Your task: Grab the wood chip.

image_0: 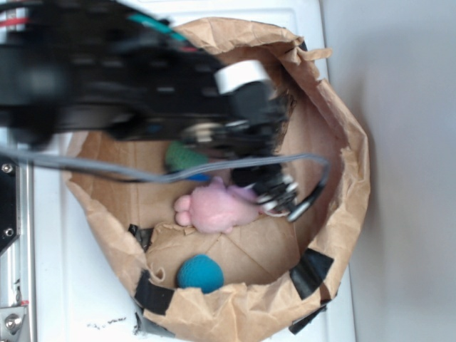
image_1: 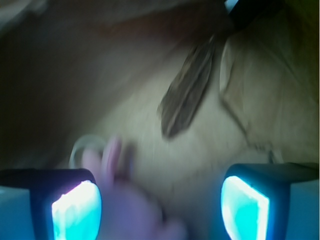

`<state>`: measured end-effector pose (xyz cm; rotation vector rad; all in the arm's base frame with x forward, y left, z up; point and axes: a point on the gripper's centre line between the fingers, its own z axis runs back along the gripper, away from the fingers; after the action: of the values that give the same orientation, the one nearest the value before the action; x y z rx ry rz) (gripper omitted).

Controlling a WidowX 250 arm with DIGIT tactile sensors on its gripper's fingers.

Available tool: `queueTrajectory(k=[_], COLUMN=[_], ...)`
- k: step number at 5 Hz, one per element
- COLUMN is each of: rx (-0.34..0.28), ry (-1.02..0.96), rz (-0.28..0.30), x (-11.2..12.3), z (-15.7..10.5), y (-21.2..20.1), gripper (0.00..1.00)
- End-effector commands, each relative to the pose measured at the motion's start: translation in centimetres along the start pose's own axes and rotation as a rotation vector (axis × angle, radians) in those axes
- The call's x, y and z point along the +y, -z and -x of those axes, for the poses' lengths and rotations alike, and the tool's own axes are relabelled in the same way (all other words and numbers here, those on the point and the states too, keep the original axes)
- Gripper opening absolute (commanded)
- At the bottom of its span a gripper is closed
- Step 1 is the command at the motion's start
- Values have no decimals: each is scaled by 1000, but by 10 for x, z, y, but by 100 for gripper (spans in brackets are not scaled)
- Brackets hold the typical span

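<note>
In the wrist view the wood chip (image_1: 186,94), a dark brown streaky sliver, lies tilted on the brown paper floor ahead of my gripper (image_1: 160,210) and apart from it. The jaws stand wide open, and their cyan pads (image_1: 76,210) show at both lower corners. A blurred pink plush toy (image_1: 131,212) sits low between the jaws, nearer the left pad, and nothing is gripped. In the exterior view the arm reaches into the paper bag (image_0: 353,178), and the gripper (image_0: 276,191) hangs just right of the pink toy (image_0: 214,206). There the wood chip is partly hidden behind the arm.
A teal ball (image_0: 200,273) rests near the bag's front wall. A green soft object (image_0: 184,155) shows partly under the arm. Crumpled bag walls with black tape patches (image_0: 311,273) ring the floor. A torn tan paper flap (image_1: 260,95) lies right of the chip.
</note>
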<state>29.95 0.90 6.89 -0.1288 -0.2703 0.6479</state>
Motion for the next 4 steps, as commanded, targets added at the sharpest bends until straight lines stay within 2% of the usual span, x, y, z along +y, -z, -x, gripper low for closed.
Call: queueTrajectory(k=[1, 2, 4], rx=[-61, -70, -86], ry=[-38, -57, -185], rz=[-13, -2, -7], x=[1, 5, 5], z=[-16, -9, -26], y=[-4, -15, -3], gripper=[100, 100, 100])
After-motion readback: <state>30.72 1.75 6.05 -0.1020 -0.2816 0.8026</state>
